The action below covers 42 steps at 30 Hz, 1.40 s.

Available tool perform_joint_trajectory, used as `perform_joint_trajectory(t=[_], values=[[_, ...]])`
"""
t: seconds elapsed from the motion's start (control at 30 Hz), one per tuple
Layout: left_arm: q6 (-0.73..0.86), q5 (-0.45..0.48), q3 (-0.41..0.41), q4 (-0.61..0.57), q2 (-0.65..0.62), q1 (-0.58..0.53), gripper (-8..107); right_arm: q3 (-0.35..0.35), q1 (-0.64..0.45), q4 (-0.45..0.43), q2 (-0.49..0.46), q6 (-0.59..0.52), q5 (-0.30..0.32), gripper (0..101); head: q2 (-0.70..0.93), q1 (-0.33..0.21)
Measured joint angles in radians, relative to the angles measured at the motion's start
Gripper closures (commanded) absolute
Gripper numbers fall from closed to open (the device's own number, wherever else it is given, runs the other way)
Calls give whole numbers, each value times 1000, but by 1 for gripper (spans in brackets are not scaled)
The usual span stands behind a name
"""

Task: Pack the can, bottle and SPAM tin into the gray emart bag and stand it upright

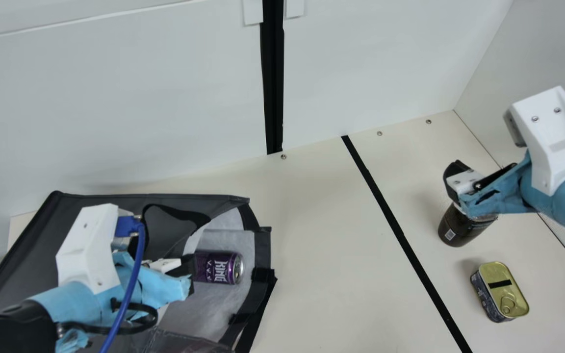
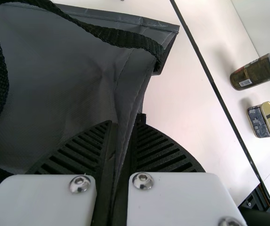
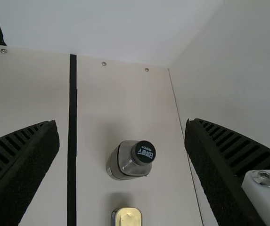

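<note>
Behind the left gripper (image 1: pixel 187 277) there is a white housing (image 1: pixel 86 245), a blue cable (image 1: pixel 138 274) and light blue wrapping (image 1: pixel 71 304). Its ribbed fingers (image 2: pixel 83 148) are black, on white plates (image 2: pixel 36 202). Behind the right gripper (image 1: pixel 465 184), a white cover (image 1: pixel 564 137) has 2 silver screws (image 1: pixel 535 119), next to blue wrapping (image 1: pixel 559 193).

At the left of the cream, flat bench (image 1: pixel 321 235), the gray, flat-sided fabric bag (image 1: pixel 37 240) lies on its side with its mouth toward the right, and the purple, cylindrical metal can (image 1: pixel 218 267) lies on its side in that mouth. To the right, past the black, straight tape strip (image 1: pixel 395 223), the dark, rounded bottle (image 1: pixel 461 228) stands upright, with the gold-topped, rounded-rectangular metal tin (image 1: pixel 488 274) before it and slightly farther right, the two near but apart.
</note>
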Motion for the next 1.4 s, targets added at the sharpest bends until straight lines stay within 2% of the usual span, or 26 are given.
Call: perform_joint_trajectory(t=[0.67,1.4], values=[[0,0,0,0,0,0,107,-195,-1,-98,4,152,265,6,2,0],[0,0,0,0,0,0,107,-107,-45,-61,-55,196,268,6,2,0]])
